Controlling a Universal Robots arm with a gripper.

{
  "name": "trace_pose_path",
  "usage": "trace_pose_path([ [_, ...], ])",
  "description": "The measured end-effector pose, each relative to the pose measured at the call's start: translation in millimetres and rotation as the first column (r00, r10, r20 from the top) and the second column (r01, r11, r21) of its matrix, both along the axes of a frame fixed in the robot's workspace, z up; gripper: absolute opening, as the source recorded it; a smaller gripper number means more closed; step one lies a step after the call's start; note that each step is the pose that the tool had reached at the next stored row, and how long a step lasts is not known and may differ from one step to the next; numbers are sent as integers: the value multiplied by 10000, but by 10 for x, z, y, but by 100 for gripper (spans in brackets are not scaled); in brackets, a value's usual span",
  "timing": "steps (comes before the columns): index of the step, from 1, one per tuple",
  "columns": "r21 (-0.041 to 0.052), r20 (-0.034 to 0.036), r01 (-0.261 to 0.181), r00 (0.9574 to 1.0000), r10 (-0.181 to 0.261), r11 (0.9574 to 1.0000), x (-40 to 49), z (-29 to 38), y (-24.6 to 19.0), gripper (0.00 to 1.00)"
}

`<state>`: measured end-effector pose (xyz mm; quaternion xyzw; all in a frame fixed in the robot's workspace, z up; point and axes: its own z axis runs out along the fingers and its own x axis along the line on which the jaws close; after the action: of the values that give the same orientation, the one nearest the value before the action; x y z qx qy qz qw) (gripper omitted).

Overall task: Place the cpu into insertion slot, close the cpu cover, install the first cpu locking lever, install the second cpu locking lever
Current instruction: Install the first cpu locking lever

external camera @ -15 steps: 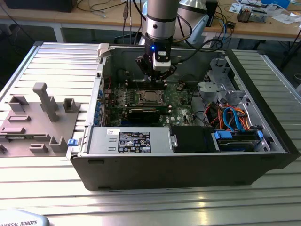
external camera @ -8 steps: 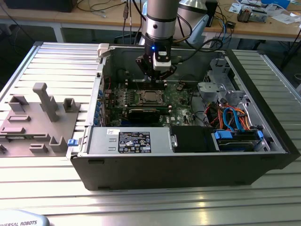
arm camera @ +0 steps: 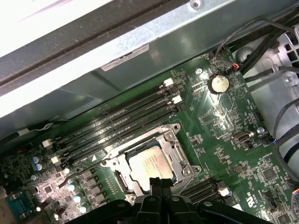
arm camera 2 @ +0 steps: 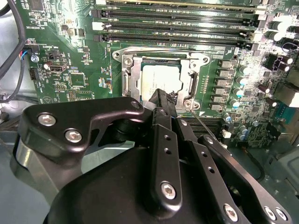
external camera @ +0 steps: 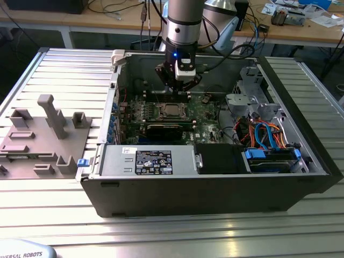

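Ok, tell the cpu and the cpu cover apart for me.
The cpu is a solid square; the cpu cover is an open frame with a window. The cpu is smaller and sits inside that window; the cpu cover rings it. Both are silvery metal and lie flat.

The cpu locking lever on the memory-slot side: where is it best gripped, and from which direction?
Hold the locking lever by its bent free end, which juts past the cpu cover's corner. Come from above, closing across the wire: it looks thin and lies low.

black, screw-studded tool [arm camera 2: 162,99], silver arm [external camera: 183,21]
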<state>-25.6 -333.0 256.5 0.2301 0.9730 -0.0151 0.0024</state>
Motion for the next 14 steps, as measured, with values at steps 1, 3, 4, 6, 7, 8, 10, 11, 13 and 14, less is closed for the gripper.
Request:
trace_pose_path([
  [1,0,0,-9,10000,9,10000,0,0,0,11],
  [3,-1,0,-27,10000,27,10000,0,0,0,11],
  [4,0,0,-36,10000,36,10000,0,0,0,11],
  [6,-2,0,-59,10000,59,10000,0,-1,0,11],
  [7,-2,0,-72,10000,72,10000,0,-1,0,11],
  [8,-3,0,-80,10000,80,10000,0,-1,0,11],
  [10,-3,0,-102,9999,102,9999,0,-1,0,11],
  [11,-3,0,-116,9999,116,9999,0,-1,0,11],
  [13,-4,0,-142,9999,142,9999,0,-1,0,11],
  [14,-4,1,-151,9999,151,9999,0,-1,0,11],
])
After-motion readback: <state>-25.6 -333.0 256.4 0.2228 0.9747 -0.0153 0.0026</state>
